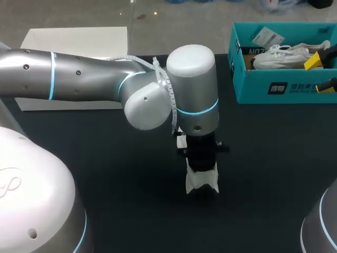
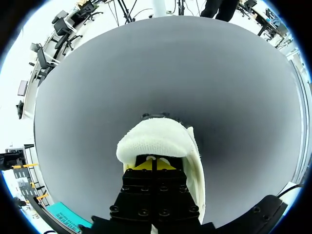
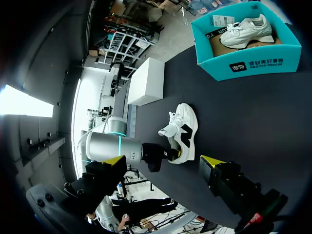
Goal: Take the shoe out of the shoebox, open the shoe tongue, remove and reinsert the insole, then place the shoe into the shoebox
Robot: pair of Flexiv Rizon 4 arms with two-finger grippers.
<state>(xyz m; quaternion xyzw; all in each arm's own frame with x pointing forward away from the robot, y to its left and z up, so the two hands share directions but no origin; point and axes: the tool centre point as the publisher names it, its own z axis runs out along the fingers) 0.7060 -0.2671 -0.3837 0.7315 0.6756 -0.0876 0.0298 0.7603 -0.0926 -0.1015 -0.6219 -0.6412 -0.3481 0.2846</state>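
A white shoe [image 3: 184, 130] with a black logo stands on the dark table, its tongue and laces raised. My left gripper [image 2: 153, 163] is at its heel end, shut, and the shoe's cream padded edge [image 2: 157, 138] curls over the yellow tips. In the head view this gripper [image 1: 201, 171] points straight down at mid-table, and only a white end of the shoe [image 1: 201, 182] shows below it. A second white shoe [image 1: 279, 56] lies in the teal shoebox [image 1: 274, 89] at the back right. My right gripper [image 1: 321, 74] hangs open by the box's right end, holding nothing.
A flat white box [image 1: 73, 39] sits at the back left, partly behind my left arm [image 1: 79, 74]. In the right wrist view it [image 3: 146, 80] lies beyond the shoe. Bare black table surrounds the shoe.
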